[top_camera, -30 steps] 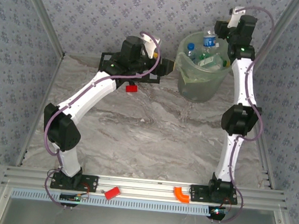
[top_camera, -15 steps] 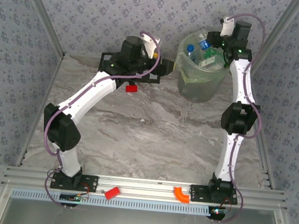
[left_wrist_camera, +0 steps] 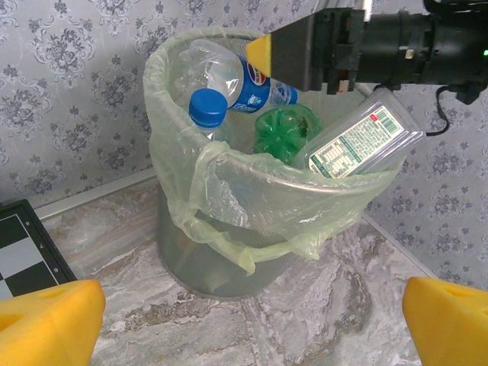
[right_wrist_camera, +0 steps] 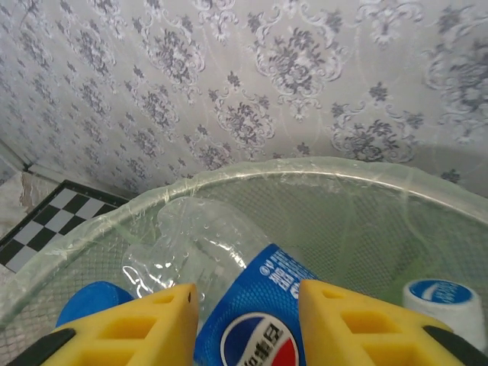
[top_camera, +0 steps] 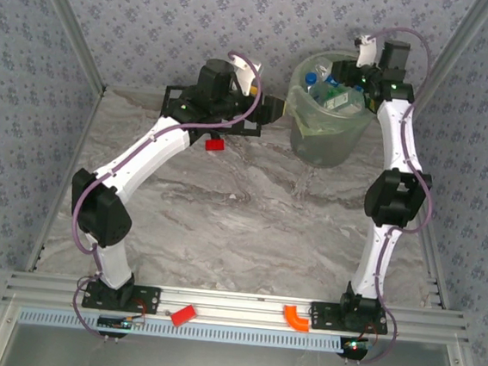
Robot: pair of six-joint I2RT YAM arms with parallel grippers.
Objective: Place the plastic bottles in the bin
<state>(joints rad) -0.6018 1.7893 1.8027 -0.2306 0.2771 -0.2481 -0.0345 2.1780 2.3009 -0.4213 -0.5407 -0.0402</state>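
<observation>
Left wrist view: bin (left_wrist_camera: pixel 177 164) on marbled table (left_wrist_camera: pixel 320 305) against patterned wall, thin liner draped over rim. Plastic bottles (left_wrist_camera: pixel 284 136) heaped inside to brim (blue-label bottle (left_wrist_camera: pixel 255 88) on top, blue-capped bottle (left_wrist_camera: pixel 207 108) just beside it). Right gripper (right_wrist_camera: pixel 248 293) over bin mouth, fingers (right_wrist_camera: pixel 164 313) slightly apart, blue-label bottle between or just beneath them; gripped or let go, cannot tell. Left gripper (left_wrist_camera: pixel 244 324) spread wide, holding nothing, facing bin, apart from it. Chequered board (left_wrist_camera: pixel 23 252) flat on table at left.
</observation>
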